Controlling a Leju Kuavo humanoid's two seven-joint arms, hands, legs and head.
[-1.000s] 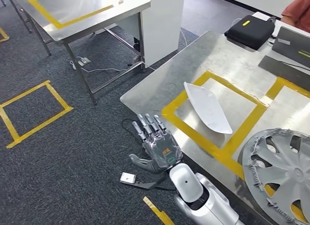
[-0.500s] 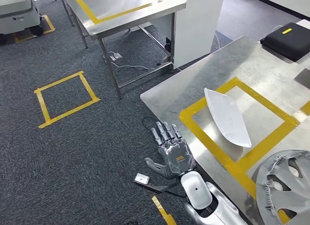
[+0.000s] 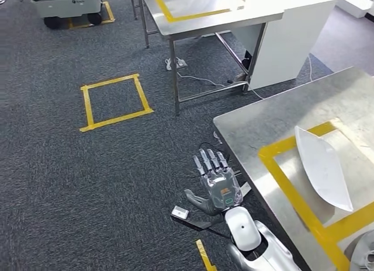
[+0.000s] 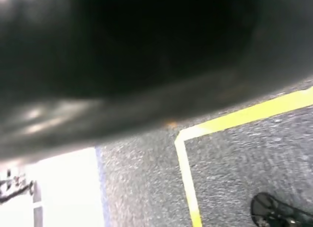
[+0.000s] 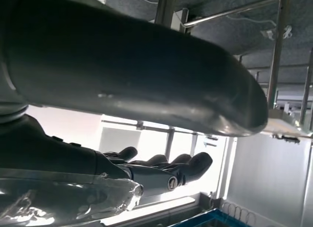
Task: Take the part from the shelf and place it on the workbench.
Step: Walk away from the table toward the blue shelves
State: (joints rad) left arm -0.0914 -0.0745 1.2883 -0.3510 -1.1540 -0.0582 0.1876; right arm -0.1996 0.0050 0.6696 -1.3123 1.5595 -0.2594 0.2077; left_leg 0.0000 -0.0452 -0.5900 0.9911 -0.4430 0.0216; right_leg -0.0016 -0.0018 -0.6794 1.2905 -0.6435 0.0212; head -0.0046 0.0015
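Note:
A white curved part (image 3: 324, 166) lies on the steel workbench (image 3: 260, 128), inside a yellow tape frame (image 3: 286, 180) at the right of the head view. My right hand (image 3: 216, 182) hangs beside the workbench's near corner, above the carpet, fingers stretched out and apart, holding nothing. In the right wrist view its dark fingers (image 5: 166, 168) lie straight under the thick grey thumb (image 5: 147, 75). The left wrist view has a dark blurred mass (image 4: 147, 65) close to the camera, and I cannot make out how my left hand's fingers lie.
A grey wheel cover (image 3: 364, 253) peeks in at the workbench's lower right. A second steel table (image 3: 211, 14) stands ahead, a wheeled cart (image 3: 66, 5) at the far left. A yellow tape square (image 3: 115, 101) marks the carpet. Cables and a small white box (image 3: 180, 212) lie near my right hand.
The camera has turned left: the workbench, the white part and the wheel cover slid to the right of the picture. My right hand stayed hanging, empty.

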